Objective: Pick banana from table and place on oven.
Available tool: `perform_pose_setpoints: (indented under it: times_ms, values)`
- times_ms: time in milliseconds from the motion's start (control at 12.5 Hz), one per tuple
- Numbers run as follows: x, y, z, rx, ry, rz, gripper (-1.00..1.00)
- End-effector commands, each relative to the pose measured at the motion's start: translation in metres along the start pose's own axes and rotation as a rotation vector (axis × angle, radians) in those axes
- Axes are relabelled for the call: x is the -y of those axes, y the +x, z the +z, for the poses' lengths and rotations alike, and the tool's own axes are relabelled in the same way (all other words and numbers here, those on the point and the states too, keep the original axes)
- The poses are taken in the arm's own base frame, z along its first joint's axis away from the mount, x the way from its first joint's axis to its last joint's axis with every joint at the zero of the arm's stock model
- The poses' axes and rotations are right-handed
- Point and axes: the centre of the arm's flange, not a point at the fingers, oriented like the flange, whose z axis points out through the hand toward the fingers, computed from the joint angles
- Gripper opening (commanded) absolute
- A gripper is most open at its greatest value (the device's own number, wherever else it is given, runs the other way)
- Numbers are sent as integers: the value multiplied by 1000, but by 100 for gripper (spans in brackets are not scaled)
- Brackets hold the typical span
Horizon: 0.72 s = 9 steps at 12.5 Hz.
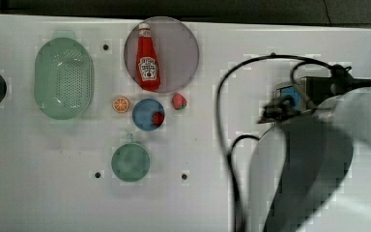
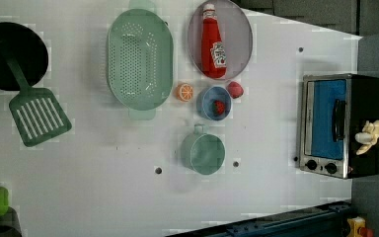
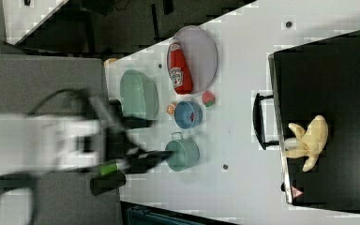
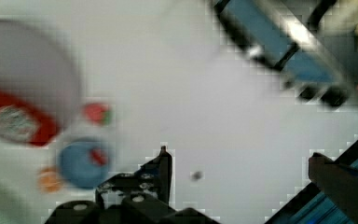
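On the oven (image 3: 328,117): the banana (image 3: 309,139) lies on its black top, near the handle side.
Gripper (image 4: 242,163): jaws spread apart, nothing between them, away from the banana.
Progress: placing looks finished; nothing left.
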Motion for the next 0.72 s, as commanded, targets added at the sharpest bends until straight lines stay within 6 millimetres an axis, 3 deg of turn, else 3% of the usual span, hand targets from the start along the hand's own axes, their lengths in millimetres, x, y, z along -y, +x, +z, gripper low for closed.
perform_pose_setpoints:
  times_ms: [80, 240, 400, 720]
  values:
    - [39, -62, -47, -66, 32, 202, 100]
    - [63, -99, -62, -114, 33, 144, 100]
    - [73, -118, -67, -155, -3, 102, 100]
    - [81, -133, -67, -150, -24, 73, 100]
